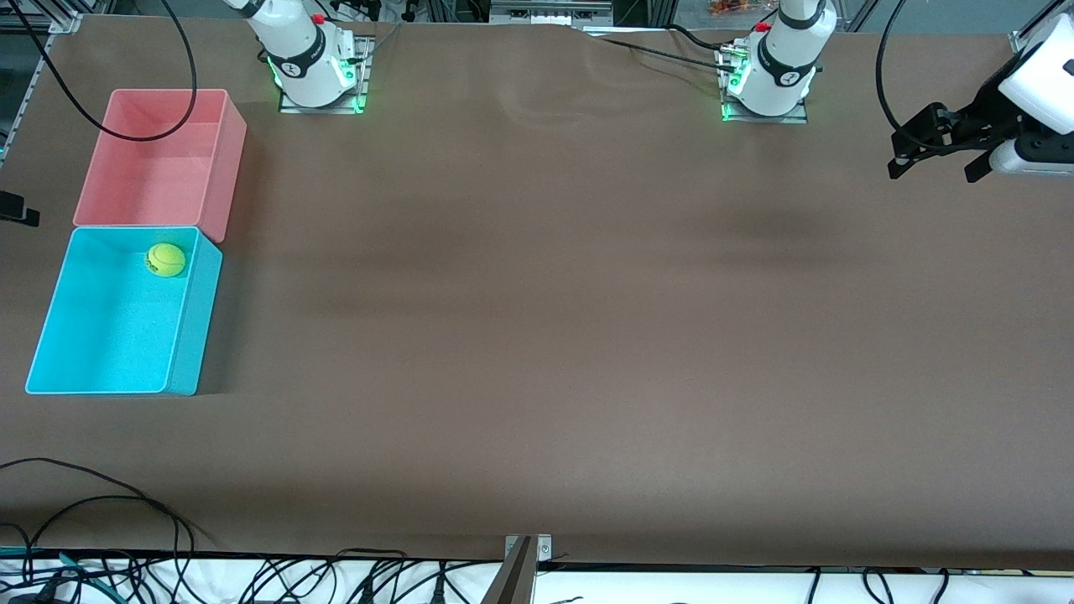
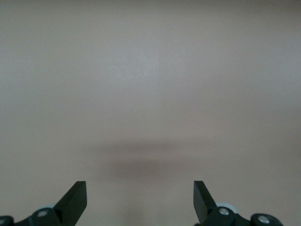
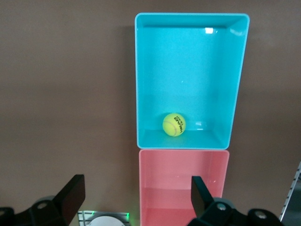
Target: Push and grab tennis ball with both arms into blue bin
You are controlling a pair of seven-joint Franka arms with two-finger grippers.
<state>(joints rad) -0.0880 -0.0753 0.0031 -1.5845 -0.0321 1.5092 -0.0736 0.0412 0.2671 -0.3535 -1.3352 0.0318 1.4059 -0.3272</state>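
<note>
I judge the job done: the tennis ball [image 3: 174,124] rests in the blue bin [image 3: 190,29] below my right pincer [image 3: 136,197], and both it and the left pincer [image 1: 931,164] gape wide, holding nothing.

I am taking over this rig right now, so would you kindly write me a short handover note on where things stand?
Left gripper: open, empty, up over the table at the left arm's end.
Right gripper: open, empty, high above the pink bin and blue bin.
Tennis ball: resting inside the blue bin, by the wall next to the pink bin.
Done: ball is in the blue bin.
Left: nothing apparent beyond parking both arms.
</note>
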